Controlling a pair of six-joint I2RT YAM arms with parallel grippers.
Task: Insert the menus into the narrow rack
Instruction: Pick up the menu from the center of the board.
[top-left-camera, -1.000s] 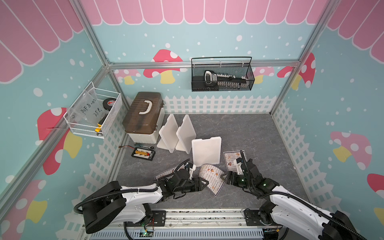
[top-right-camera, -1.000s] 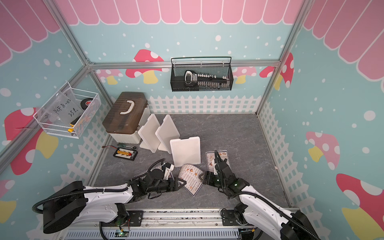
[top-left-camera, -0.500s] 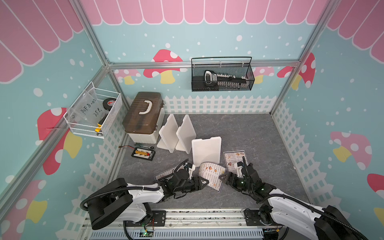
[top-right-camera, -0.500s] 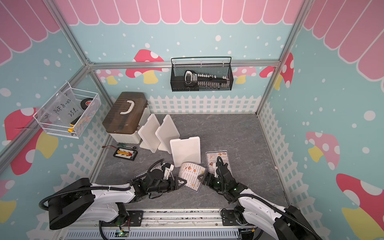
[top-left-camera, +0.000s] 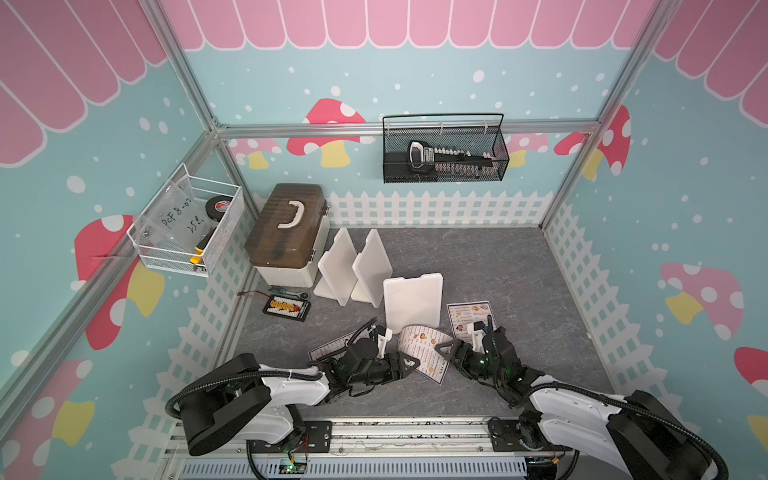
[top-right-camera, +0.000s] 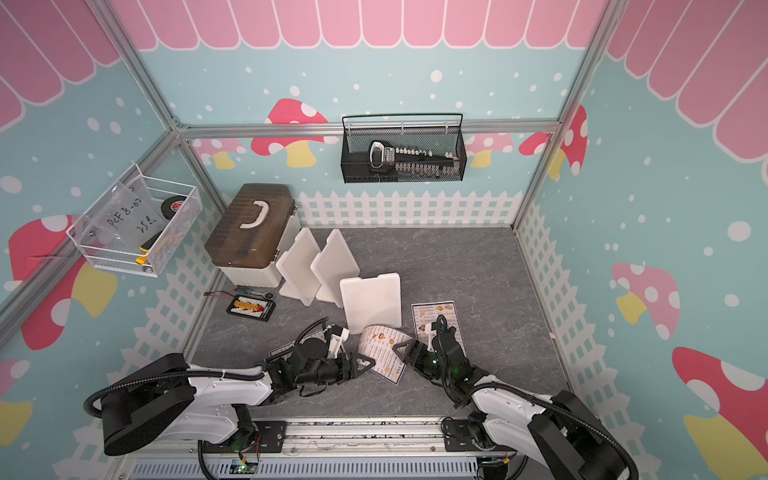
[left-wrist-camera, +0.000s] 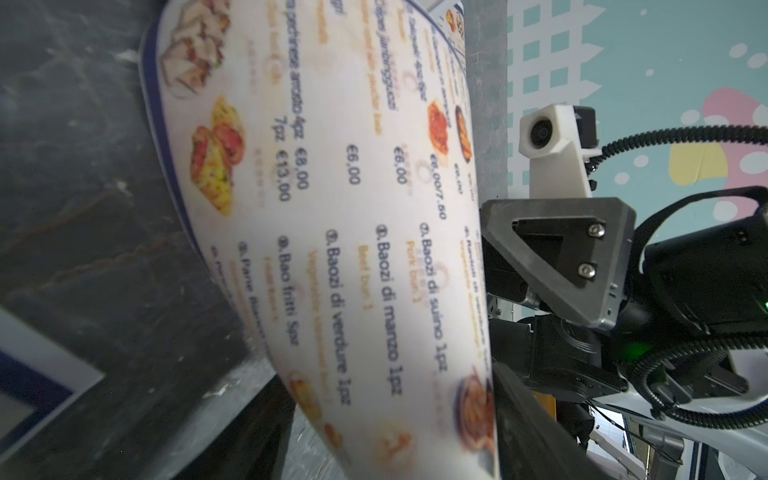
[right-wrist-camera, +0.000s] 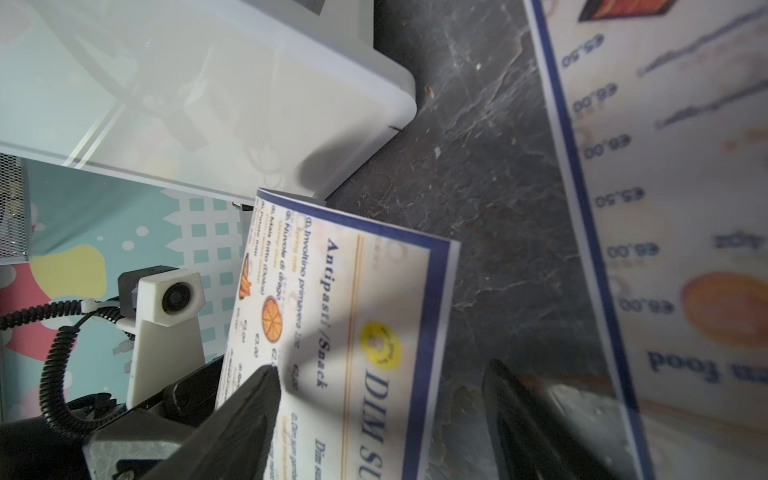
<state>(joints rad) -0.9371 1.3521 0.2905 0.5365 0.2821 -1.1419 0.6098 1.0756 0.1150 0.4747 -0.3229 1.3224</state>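
Note:
One menu (top-left-camera: 422, 345) arches up off the grey floor between my two grippers. My left gripper (top-left-camera: 409, 365) is shut across its width, an edge against each finger, in the left wrist view (left-wrist-camera: 386, 395). My right gripper (right-wrist-camera: 380, 370) stands open around the "DIM SUM" end of that menu (right-wrist-camera: 365, 332), with one finger on its face. A second menu (top-left-camera: 467, 313) lies flat beside the right gripper. A third menu (top-left-camera: 328, 349) is partly hidden under my left arm. The rack's white panels (top-left-camera: 412, 301) stand just behind.
A brown-lidded toolbox (top-left-camera: 286, 232) sits at the back left, with a black bit tray (top-left-camera: 286, 307) in front of it. A black mesh basket (top-left-camera: 444, 153) hangs on the back wall, a white wire basket (top-left-camera: 187, 228) on the left wall.
My right gripper has moved left onto the end of the held menu, and its jaws are still as wide open. The menu now bows higher. The left gripper has stayed put.

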